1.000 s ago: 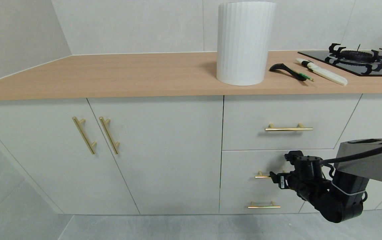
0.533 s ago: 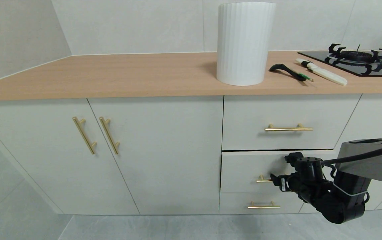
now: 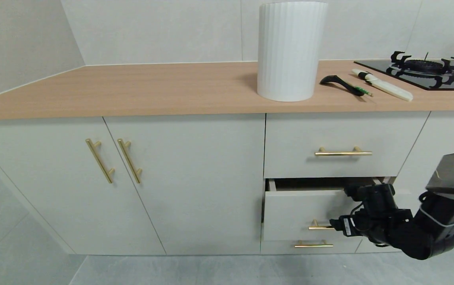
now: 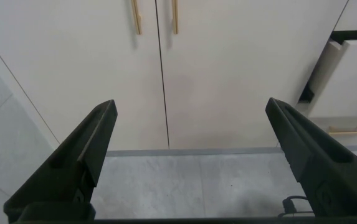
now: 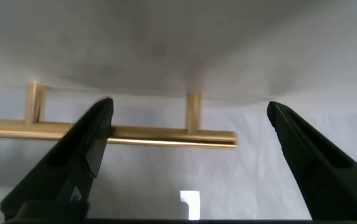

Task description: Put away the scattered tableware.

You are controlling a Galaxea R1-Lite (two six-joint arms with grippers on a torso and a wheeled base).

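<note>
The black ladle (image 3: 340,84) and white knife (image 3: 383,89) are being left on the countertop (image 3: 151,89), far above the jaws of the right gripper (image 3: 336,225). These are being held wide at the gold handle (image 3: 317,227) of the open drawer (image 3: 298,209). The left gripper (image 4: 190,109) is being held wide too.

Wood-grain worktop (image 3: 132,89) matt; brass-look metal drawer handle (image 5: 166,135) w/ sheen; white ribbed canister (image 3: 290,51) matt

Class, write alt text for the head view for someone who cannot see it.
The right arm's black claw is at the brass bar handle of a grey middle drawer, which stands partly open. On the wooden countertop stands a tall white ribbed cylinder, and beside it lie a black spoon-shaped utensil and a white knife, near a black gas hob.
</note>
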